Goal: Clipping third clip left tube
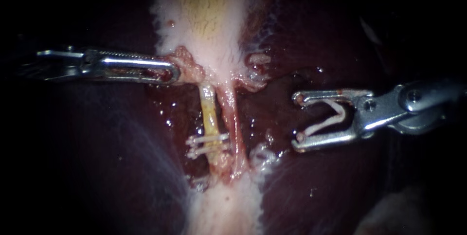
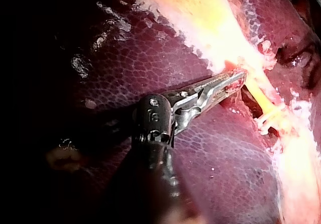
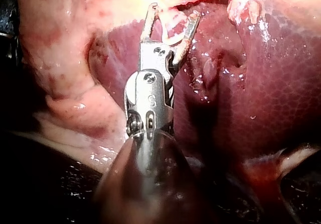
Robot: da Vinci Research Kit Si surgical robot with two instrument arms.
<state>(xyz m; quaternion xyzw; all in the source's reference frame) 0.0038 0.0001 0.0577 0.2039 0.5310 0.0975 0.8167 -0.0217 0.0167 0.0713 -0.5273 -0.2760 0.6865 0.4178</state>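
Note:
Two tubes run down from the gallbladder point(image 1: 209, 16): the yellow left tube point(image 1: 210, 113) and the reddish right tube point(image 1: 232, 118). The left tube carries two white plastic clips point(image 1: 208, 145) low down, one just above the other. My left instrument point(image 1: 173, 73) is shut on tissue at the gallbladder's lower end, left of the tubes; its wrist view shows those jaws point(image 2: 239, 77) closed on pale tissue. To the right of the tubes and apart from them is my right instrument point(image 1: 297, 119). Its jaws stand wide, holding an open clip point(image 1: 327, 118) between them, also seen from the right wrist point(image 3: 174, 12).
Dark red liver point(image 1: 340, 181) lies on both sides of the tubes. Pale fatty tissue point(image 1: 226, 206) spreads below the clips. Wet frayed tissue point(image 1: 258, 62) hangs right of the gallbladder's lower end.

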